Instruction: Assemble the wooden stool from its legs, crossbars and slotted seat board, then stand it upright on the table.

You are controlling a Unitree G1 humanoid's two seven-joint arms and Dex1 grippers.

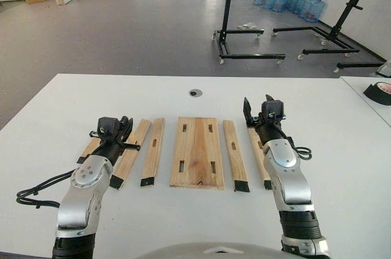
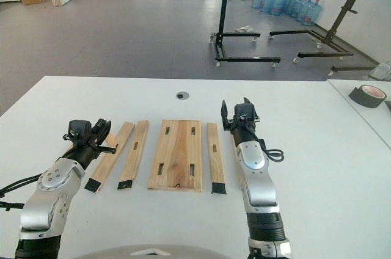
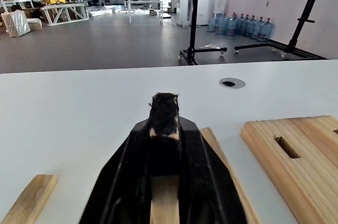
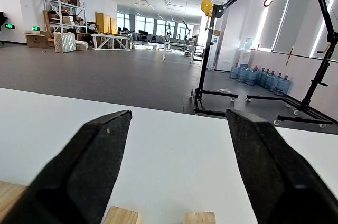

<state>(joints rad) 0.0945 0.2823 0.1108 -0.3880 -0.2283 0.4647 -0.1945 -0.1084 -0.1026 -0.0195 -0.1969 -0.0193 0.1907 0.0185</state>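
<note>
The slotted seat board [image 1: 197, 152] lies flat in the middle of the white table [image 1: 55, 112]. Two wooden legs [image 1: 153, 151] with black ends lie to its left, and a short crossbar [image 1: 89, 148] lies farther left. Two more legs [image 1: 235, 162] lie to its right. My left gripper [image 1: 124, 124] is shut on a black-ended wooden bar, low over the left legs; its fingertips [image 3: 164, 109] are closed on the bar. At the far end of the outer right leg [image 1: 259, 149], my right gripper [image 1: 259, 107] stands open, fingers [image 4: 90, 155] wide apart and empty.
A round cable hole [image 1: 195, 93] sits in the table beyond the board. A black cable [image 1: 36, 193] loops beside my left arm. A tape roll [image 1: 380, 92] lies on the neighbouring table at the right. Black wheeled stands [image 1: 244, 33] are on the floor behind.
</note>
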